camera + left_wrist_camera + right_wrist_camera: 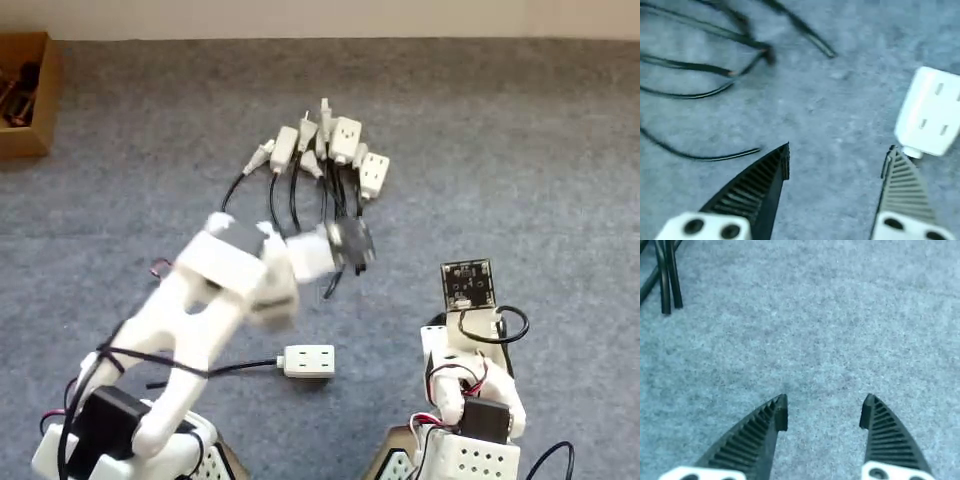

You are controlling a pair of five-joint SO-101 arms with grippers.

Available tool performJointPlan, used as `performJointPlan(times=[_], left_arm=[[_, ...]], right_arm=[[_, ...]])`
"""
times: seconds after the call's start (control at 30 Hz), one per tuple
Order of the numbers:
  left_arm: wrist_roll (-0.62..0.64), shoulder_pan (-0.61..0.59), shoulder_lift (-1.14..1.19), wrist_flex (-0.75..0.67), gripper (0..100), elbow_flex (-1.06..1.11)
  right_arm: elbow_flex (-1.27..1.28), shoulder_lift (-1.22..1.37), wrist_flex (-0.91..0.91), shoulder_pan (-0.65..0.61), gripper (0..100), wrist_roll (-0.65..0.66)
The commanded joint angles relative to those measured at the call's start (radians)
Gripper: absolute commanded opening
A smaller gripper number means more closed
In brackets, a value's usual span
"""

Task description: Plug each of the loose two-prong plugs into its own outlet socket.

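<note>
Cardboard box [22, 95] on grey carpet [520, 150]

Far centre of carpet: several small white plugs [285, 150] lie bunched and fanned out, with a white socket block [345, 140] and a second socket block [373, 175] just beside them. Seating of any plug: cannot tell. Their black cords [295, 200] trail toward the near side. A third socket block [308, 361] lies flat, well apart, near side, slots up, on its own cord.
</note>
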Motion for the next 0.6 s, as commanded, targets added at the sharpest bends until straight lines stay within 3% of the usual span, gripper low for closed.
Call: performJointPlan(times=[0.0, 0.17, 0.27, 0.57], left_arm=[[0.052, -0.124, -0.004, 0.014, 30, -0.189], [0.396, -0.286, 0.120, -0.172, 30, -0.332], [0.554, -0.325, 0.266, -0.269, 30, -0.390], [0.571, -0.317, 0.814, -0.316, 30, -0.776]], right_arm=[[0.096, -0.013, -0.021, 0.010, 23.9, 0.000], [0.096, -0.013, -0.021, 0.010, 23.9, 0.000], [0.096, -0.013, -0.021, 0.010, 23.9, 0.000], [0.097, -0.013, -0.016, 0.010, 23.9, 0.000]])
